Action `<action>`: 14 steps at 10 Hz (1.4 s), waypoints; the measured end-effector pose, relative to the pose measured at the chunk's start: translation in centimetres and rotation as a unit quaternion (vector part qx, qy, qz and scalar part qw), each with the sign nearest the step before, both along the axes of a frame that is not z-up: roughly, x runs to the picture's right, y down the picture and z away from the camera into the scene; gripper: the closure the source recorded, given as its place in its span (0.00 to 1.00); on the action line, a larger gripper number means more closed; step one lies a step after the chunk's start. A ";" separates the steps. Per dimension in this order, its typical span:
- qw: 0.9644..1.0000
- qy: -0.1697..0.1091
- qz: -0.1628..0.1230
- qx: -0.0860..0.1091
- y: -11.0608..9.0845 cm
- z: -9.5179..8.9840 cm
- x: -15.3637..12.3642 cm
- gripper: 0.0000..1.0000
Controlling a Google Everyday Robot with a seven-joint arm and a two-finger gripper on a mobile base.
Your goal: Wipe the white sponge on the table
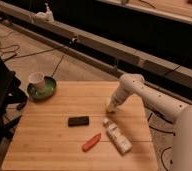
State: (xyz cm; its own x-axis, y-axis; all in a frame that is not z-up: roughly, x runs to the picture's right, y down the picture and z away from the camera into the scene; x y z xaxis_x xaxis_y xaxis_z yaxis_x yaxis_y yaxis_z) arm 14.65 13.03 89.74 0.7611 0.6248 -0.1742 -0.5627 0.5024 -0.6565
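Wooden table (44,150) in camera view: gripper (110,105) sits low at the far-right part of the top, claw clamped narrow on what looks like the white sponge (109,109), pad touching the planks just beyond the white tube (117,135). Step prob. mid-wipe; next move calls for steady downward pressure & a sideways drag over bare wood, clear of tube, black bar (78,120) & orange item (91,142).

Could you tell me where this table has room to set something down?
Free: table's front-left corner, left of the black bar, and the back strip between plate and claw. Crowded: right side, with the claw by tube and red stick.
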 end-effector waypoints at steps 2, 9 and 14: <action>0.998 0.060 0.002 0.010 -1.6 -0.2 4.9 1.00; 0.998 0.013 0.024 0.056 -6.9 6.0 -2.6 1.00; 0.995 -0.087 -0.008 0.046 -3.4 -0.2 -8.3 1.00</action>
